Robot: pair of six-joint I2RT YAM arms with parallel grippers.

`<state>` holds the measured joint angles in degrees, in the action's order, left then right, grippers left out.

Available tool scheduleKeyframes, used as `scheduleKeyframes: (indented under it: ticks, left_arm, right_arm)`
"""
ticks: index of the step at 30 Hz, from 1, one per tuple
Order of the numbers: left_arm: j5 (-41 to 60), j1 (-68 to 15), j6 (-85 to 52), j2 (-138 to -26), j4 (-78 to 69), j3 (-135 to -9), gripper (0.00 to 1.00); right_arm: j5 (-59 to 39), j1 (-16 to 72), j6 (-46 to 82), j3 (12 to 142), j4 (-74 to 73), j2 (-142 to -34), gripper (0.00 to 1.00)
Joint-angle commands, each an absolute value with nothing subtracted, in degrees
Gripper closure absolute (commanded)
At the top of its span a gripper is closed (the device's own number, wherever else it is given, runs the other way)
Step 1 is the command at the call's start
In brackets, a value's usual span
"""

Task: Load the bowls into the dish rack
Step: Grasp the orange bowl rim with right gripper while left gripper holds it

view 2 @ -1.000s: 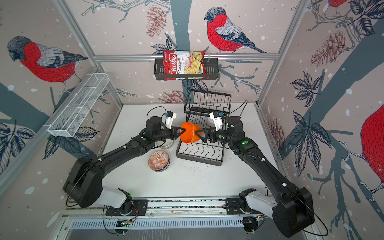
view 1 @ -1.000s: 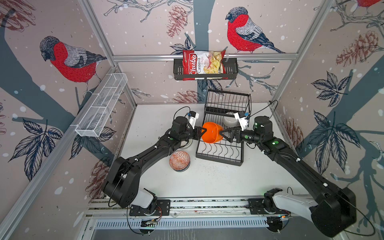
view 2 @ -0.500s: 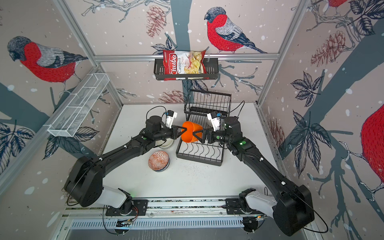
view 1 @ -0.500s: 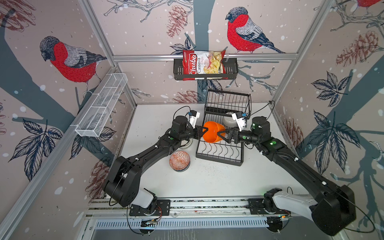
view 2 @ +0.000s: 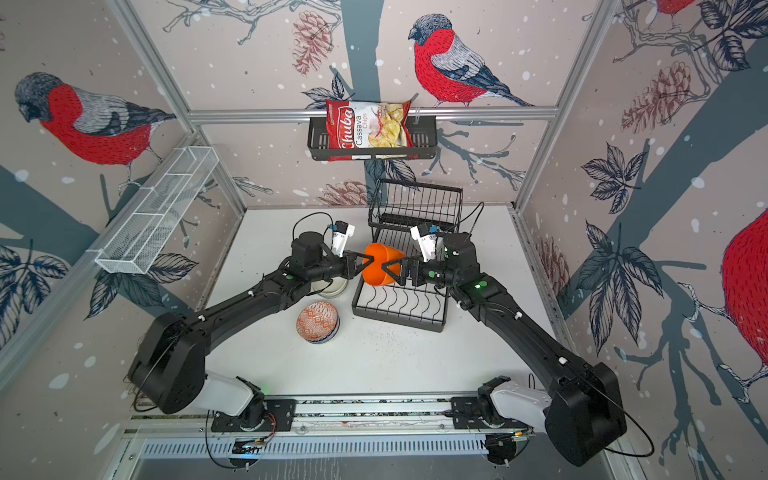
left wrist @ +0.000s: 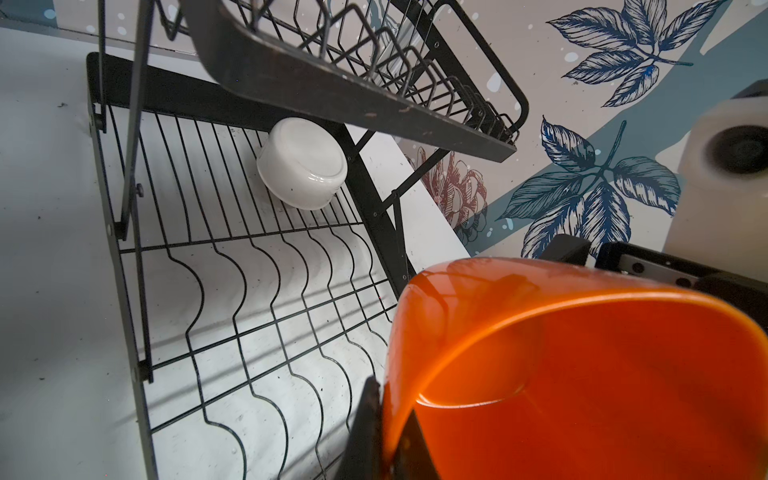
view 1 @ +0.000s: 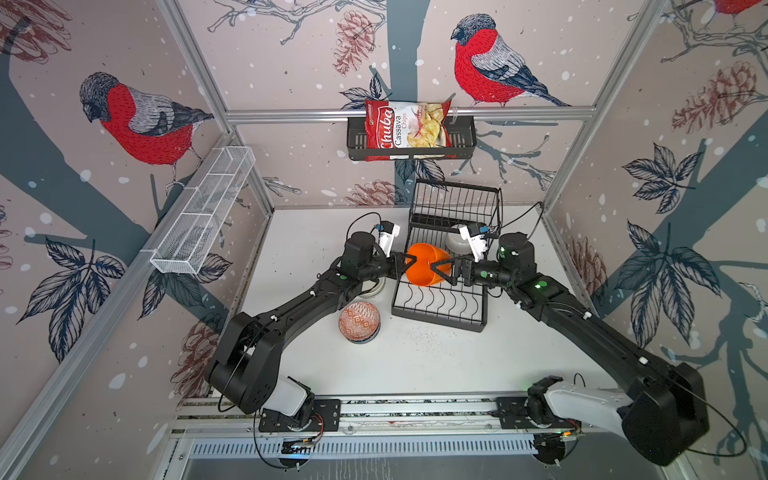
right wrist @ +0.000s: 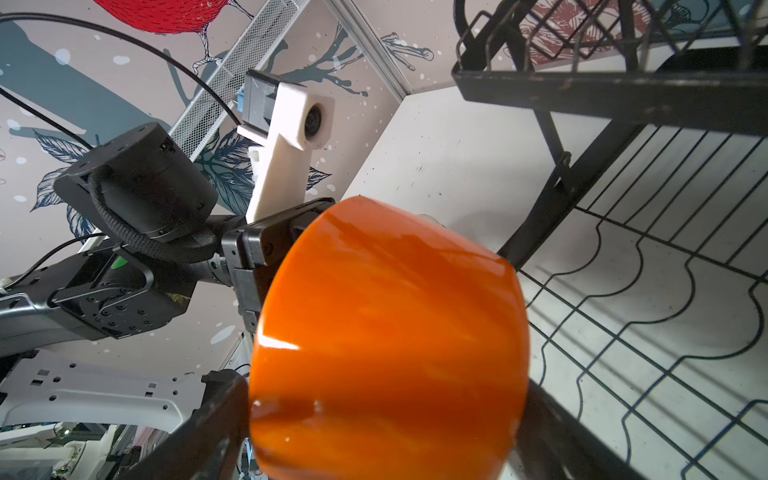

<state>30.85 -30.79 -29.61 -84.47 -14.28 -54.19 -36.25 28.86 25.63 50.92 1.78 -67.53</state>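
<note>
The left pincer (view 1: 409, 261) pinches the rim of the orange bowl (view 1: 424, 270), one finger inside the wall and one outside, holding it in the air over the flat tray of the dish rack (view 1: 440, 301). The right pincer (view 1: 441, 268) is spread wide around the bowl's body, probably to take it over. The bowl is tipped on its side, mouth toward the left arm, base toward the right. Its axis lies roughly across the tray, likely so it can stand between the curved wires.
</note>
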Motion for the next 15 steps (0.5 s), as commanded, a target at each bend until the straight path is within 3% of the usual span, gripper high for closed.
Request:
scheduleKeyframes:
  ticks: [1, 15]
  left_arm:
    - [30.96, -30.65, -29.36, -84.2, -18.43, -54.26, 1.0]
    - [30.73, -30.62, -29.03, -84.35, -18.71, -54.05, 1.0]
  right_arm:
    - [-35.54, 29.18, 26.29, 51.55, -0.11, -67.82, 0.04]
    - [-34.54, 30.68, 26.18, 52.38, 0.49, -69.02, 0.17]
